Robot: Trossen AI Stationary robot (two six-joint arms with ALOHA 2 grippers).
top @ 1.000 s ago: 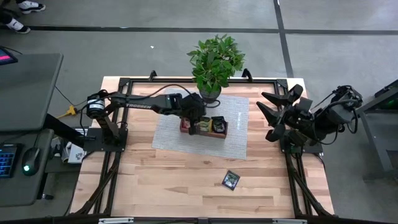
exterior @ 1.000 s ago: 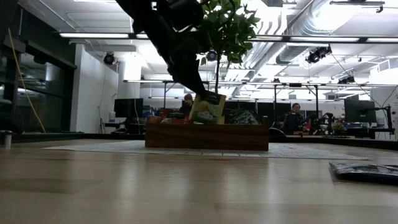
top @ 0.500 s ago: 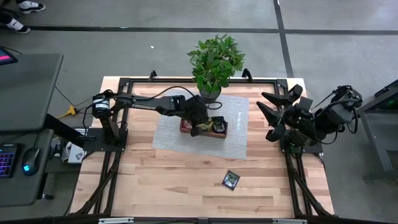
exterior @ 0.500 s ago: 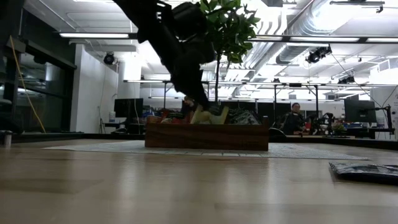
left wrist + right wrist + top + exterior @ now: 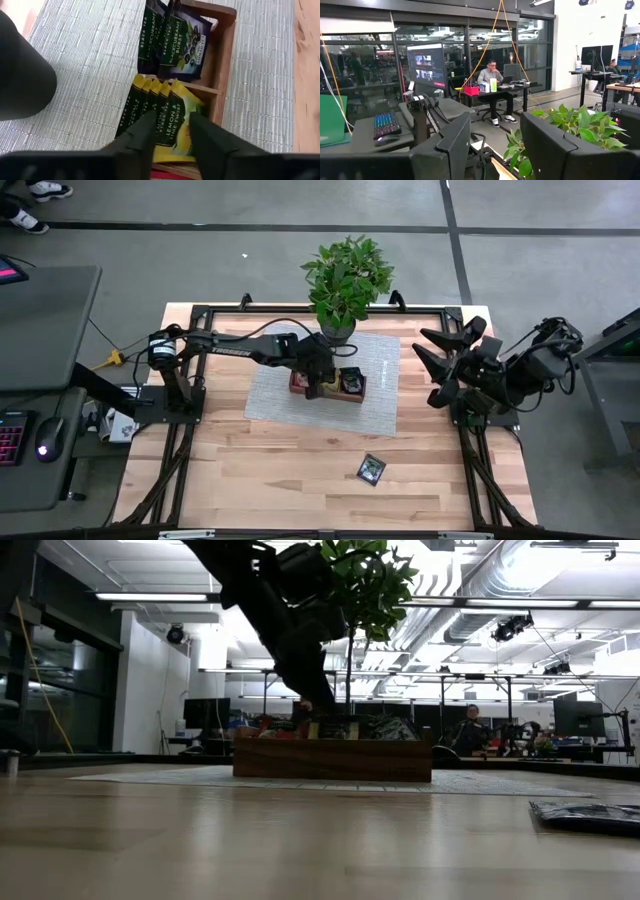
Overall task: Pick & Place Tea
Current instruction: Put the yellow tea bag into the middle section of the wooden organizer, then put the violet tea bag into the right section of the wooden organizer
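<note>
Item: my left jaws point(image 5: 170, 131), parted narrowly astride a yellow sachet point(image 5: 172, 120) stood in the tray point(image 5: 220, 75) middle slot, to file it. Dark sachet point(image 5: 371, 470) lies on surface. Right jaws point(image 5: 492, 145) parked, apart, empty.

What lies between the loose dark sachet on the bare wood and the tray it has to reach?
Nothing visible. The dark sachet lies alone on bare wood, and only open board and grey mat separate it from the tray. The left gripper is over the tray's yellow sachets; the right gripper waits at the table's edge.
</note>
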